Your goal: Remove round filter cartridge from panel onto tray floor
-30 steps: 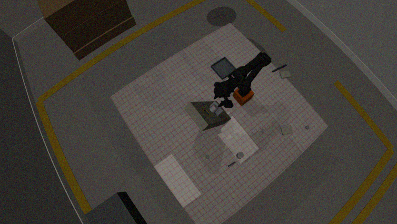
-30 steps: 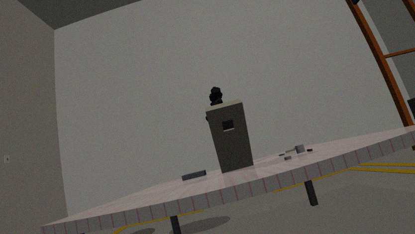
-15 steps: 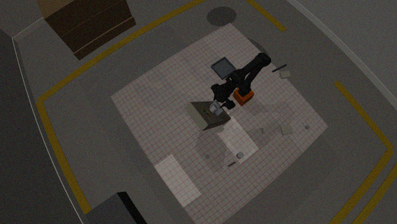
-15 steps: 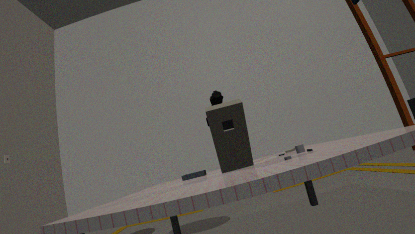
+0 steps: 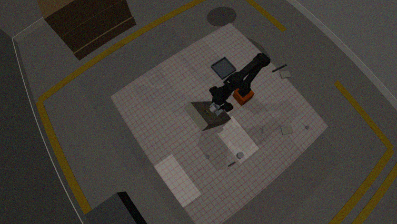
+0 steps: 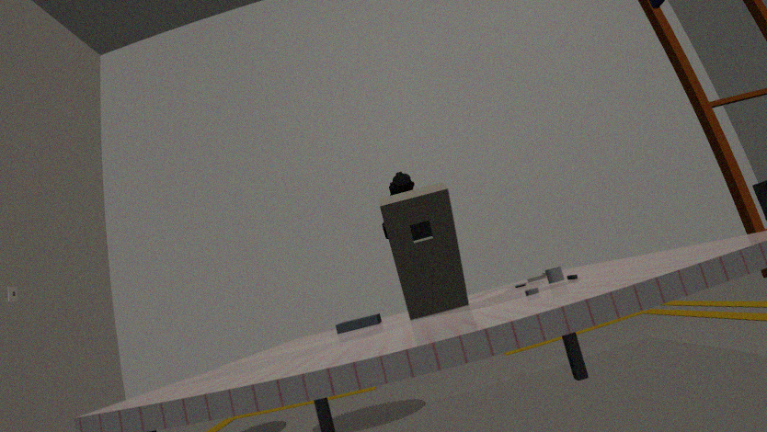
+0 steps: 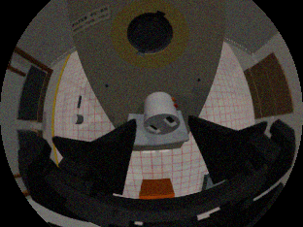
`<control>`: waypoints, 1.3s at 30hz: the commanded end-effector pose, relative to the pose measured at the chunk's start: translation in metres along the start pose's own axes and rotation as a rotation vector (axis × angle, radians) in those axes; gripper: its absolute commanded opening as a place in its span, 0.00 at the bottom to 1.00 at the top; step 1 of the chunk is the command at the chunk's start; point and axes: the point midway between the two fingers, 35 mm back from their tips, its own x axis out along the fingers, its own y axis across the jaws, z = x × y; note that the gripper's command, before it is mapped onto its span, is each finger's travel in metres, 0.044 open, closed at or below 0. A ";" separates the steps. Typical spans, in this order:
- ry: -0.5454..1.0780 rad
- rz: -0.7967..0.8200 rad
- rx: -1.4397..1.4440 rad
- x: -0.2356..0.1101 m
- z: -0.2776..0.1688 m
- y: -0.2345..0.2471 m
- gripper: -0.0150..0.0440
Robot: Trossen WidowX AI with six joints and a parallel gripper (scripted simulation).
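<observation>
Fingers of our gripper (image 7: 161, 151) stand parted around the filter cartridge (image 7: 159, 105), seemingly out of the panel (image 7: 97, 59), grasping nothing.

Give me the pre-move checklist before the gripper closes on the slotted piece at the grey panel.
1. Gripper open, holding nothing: ok.
2. Slotted white cylinder on a grey square plate centred between the dark fingers in the wrist view: ok.
3. Fingers clear of that piece on both sides: cannot tell; the gaps look narrow.
4. Two slots on its face visible and unobstructed: ok.
5. Blue-grey square tray beside the arm, nothing seen lying inside: ok.
6. Dark round opening with olive ring in the sloped grey panel empty: cannot tell.
</observation>
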 end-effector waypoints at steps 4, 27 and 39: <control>0.009 0.005 -0.006 0.014 -0.003 0.001 0.77; 0.003 0.000 0.000 0.018 -0.001 0.000 0.38; 0.003 0.002 0.000 0.004 0.022 0.001 0.25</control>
